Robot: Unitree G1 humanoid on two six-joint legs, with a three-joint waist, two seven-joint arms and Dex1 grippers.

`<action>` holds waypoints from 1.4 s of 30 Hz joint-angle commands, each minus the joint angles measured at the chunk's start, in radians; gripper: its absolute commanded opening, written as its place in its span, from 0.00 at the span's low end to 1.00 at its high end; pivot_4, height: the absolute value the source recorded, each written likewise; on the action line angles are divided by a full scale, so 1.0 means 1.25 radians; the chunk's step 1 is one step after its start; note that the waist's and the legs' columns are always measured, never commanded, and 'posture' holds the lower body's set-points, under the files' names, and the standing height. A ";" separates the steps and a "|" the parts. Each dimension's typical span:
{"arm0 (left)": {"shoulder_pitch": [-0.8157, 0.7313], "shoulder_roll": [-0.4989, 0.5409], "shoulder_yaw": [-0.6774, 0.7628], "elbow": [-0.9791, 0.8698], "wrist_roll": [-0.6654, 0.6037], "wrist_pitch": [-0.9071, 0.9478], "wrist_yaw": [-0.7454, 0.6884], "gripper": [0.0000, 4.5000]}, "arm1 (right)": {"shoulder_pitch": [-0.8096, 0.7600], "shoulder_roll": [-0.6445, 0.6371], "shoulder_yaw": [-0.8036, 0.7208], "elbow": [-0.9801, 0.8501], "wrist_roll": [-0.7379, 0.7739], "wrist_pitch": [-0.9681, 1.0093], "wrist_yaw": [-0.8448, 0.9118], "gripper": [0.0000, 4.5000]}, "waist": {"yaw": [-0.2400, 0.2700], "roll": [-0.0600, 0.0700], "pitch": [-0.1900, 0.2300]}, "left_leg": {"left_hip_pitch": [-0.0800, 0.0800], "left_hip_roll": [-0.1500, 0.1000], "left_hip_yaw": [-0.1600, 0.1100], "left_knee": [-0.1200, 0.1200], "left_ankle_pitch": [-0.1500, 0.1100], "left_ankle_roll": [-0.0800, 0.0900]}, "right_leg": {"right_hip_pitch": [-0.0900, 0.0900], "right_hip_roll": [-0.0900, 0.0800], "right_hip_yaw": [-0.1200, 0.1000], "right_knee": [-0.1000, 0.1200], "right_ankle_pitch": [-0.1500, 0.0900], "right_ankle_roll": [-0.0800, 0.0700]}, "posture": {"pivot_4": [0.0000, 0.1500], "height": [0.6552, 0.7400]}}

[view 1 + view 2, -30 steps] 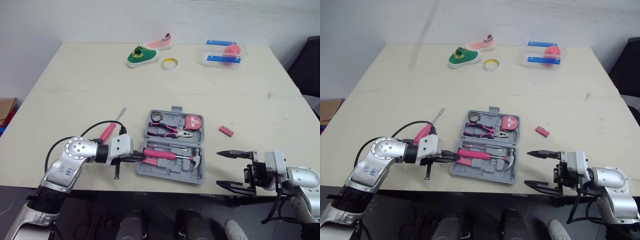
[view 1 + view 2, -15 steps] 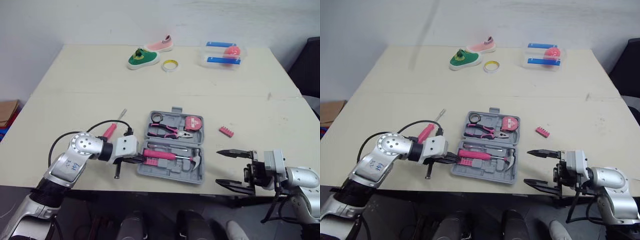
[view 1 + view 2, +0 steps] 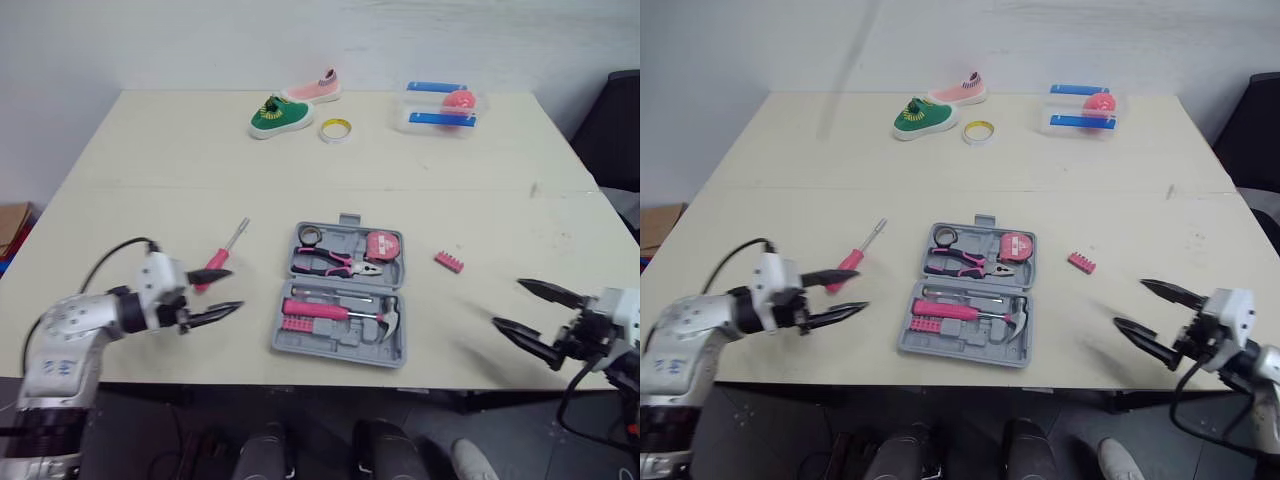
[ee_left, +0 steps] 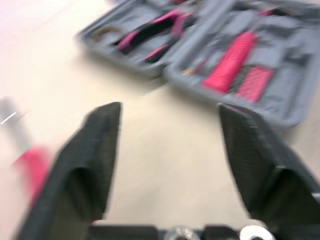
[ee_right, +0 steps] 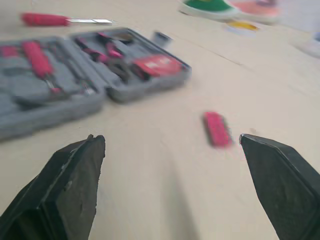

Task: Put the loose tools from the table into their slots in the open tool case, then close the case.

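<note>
The grey tool case (image 3: 345, 330) lies open at the table's front middle, with pliers (image 3: 335, 262), a tape measure (image 3: 383, 246) and a pink-handled hammer (image 3: 340, 312) in its slots. A pink screwdriver (image 3: 214, 263) lies loose to the left of it, and a pink bit holder (image 3: 450, 262) lies loose to the right. My left gripper (image 3: 226, 290) stands open just in front of the screwdriver, a hand's width left of the case, and holds nothing. My right gripper (image 3: 508, 303) is open over the table's front right, well clear of the bit holder (image 5: 217, 129).
At the far edge sit a green shoe (image 3: 272, 113), a pink shoe (image 3: 316, 88), a yellow tape roll (image 3: 337, 129) and a clear box (image 3: 437, 107) with a pink ball inside. The table's front edge runs just below the case and both grippers.
My left gripper has opened and drawn back leftward from the case's left end, leaving the pink-handled tools in the case. The right gripper has shifted to the right, still open.
</note>
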 commanded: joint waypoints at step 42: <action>-0.074 0.049 -0.069 -0.375 -0.281 0.282 0.026 0.99 | -0.601 0.067 0.314 0.478 -0.263 0.050 -0.010 1.00 | -0.021 -0.001 0.000 | 0.000 0.000 0.004 -0.006 0.006 -0.007 | -0.004 0.003 0.000 -0.001 0.001 0.001 | 1.00 1.00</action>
